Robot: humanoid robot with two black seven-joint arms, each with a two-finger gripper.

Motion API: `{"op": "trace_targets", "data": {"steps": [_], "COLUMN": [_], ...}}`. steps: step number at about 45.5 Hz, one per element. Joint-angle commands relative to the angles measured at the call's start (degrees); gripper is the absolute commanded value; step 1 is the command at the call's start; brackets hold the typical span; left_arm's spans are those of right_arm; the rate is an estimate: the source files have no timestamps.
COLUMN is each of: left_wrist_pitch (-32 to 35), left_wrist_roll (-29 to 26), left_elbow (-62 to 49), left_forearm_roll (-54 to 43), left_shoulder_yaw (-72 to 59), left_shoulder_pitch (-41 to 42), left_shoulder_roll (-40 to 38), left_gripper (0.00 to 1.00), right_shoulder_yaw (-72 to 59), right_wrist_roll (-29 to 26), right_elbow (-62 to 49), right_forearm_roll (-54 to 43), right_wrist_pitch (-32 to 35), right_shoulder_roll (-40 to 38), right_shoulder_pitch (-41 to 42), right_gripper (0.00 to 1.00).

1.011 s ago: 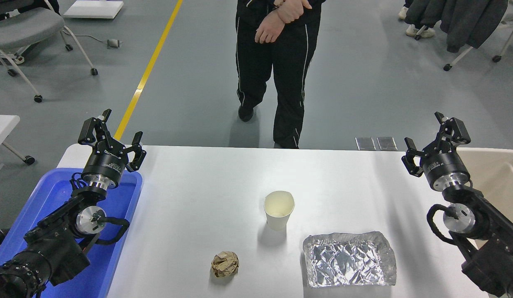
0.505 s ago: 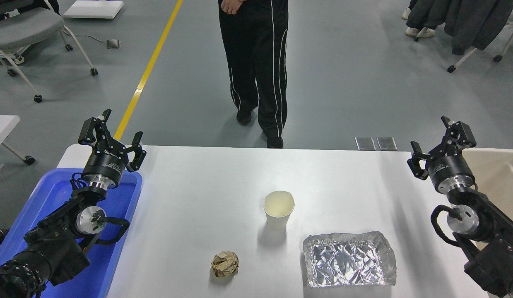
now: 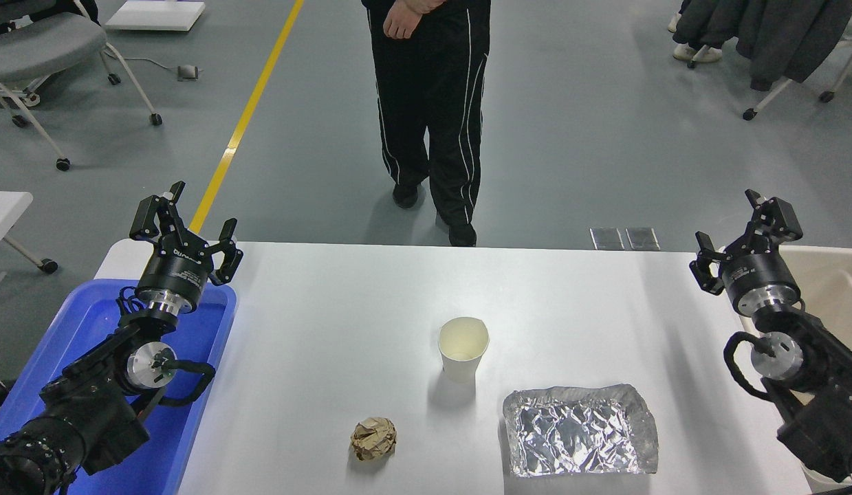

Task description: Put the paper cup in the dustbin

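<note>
Left arm enters from lower left corner, forearm angled up and away from camera, silver wrist joint exposed, a black cable looping beside it. Left gripper [image 3: 185, 223] raised at the end of a black cylindrical wrist, fingers spread apart, nothing between them. Right arm comes in from the lower right edge, likewise angled up and away, silver joint and cable loop visible near mid-forearm. Right gripper [image 3: 749, 230] held high at far right, fingers parted and pointing away from camera, holding nothing.
</note>
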Motion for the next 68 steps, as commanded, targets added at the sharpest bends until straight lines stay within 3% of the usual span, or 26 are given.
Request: {"op": "trace_targets", "data": {"steps": [1,15,23,29,33,46,68], "left_wrist_pitch": [0.00,0.00,0.00,0.00,0.00,0.00,0.00], "left_wrist_roll": [0.00,0.00,0.00,0.00,0.00,0.00,0.00], "left_elbow": [0.00,0.00,0.09,0.00,0.00,0.00,0.00], "left_forearm_roll": [0.00,0.00,0.00,0.00,0.00,0.00,0.00], "left_shoulder_yaw": [0.00,0.00,0.00,0.00,0.00,0.00,0.00], "left_shoulder_pitch": [0.00,0.00,0.00,0.00,0.00,0.00,0.00], "left_shoulder_roll": [0.00,0.00,0.00,0.00,0.00,0.00,0.00], "left_gripper": [1.00,1.00,1.00,1.00,1.00,1.00,1.00], "right_shoulder_yaw": [-14.30,-71.33,-89.73,-96.85,-101.69,-103.54,-106.44], "right_wrist_roll": [-0.25,-0.34,-0.25,-0.16,-0.16,-0.16,-0.43], "right_elbow": [-1.40,-1.93,-1.66,-1.14,0.18,20.57,16.97], "right_forearm_roll": [-1.03,-1.47,-1.56,-4.19,-12.18,-23.97,-28.46], "right_wrist_pitch": [0.13,0.04,0.48,0.74,0.74,0.74,-0.23], "right_shoulder_roll": [-2.79,-1.74,6.87,12.06,15.49,14.26,16.55], "right_shoulder_pitch": [7.25,35.55,44.96,47.17,47.87,54.81,49.28], "right_gripper": [1.00,1.00,1.00,1.00,1.00,1.00,1.00]}}
